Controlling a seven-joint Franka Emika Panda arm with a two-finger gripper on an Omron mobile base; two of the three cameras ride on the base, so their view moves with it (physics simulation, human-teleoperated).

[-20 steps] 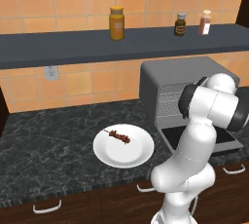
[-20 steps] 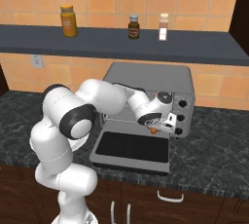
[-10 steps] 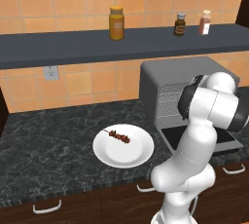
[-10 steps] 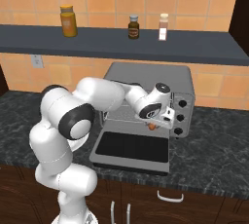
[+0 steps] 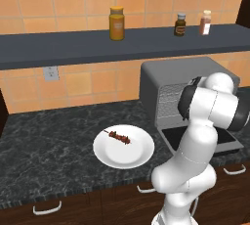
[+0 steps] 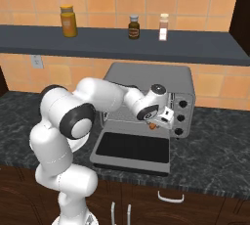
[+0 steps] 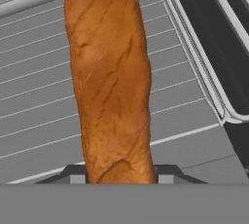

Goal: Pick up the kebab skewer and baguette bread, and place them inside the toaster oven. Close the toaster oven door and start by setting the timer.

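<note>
- The gripper sits at the mouth of the toaster oven, just above its lowered door, with the arm reaching in from the left of the right base view.
- The fingers are clenched on the baguette bread; in the hand view the orange-brown loaf rises from between the two dark tips and runs up the frame.
- A small orange tip of the loaf peeks out under the white hand in the right base view.
- Behind the loaf in the hand view lie the grey bars of the wire rack; I cannot tell whether the bread touches them.
- The toaster oven door hangs fully open, its dark glass panel lying flat and facing up in front of the grey box on the tabletop.
- Three round knobs line the right-side control strip of the toaster oven.
- The kebab skewer rests on a white plate, slightly tilted, in the plate's upper left part; the plate sits on the dark speckled tabletop left of the toaster oven, well apart from the gripper.
- On the grey shelf above stand an amber jar, a dark small bottle and a reddish shaker.
- A wall outlet is on the tiled wall below the shelf.
</note>
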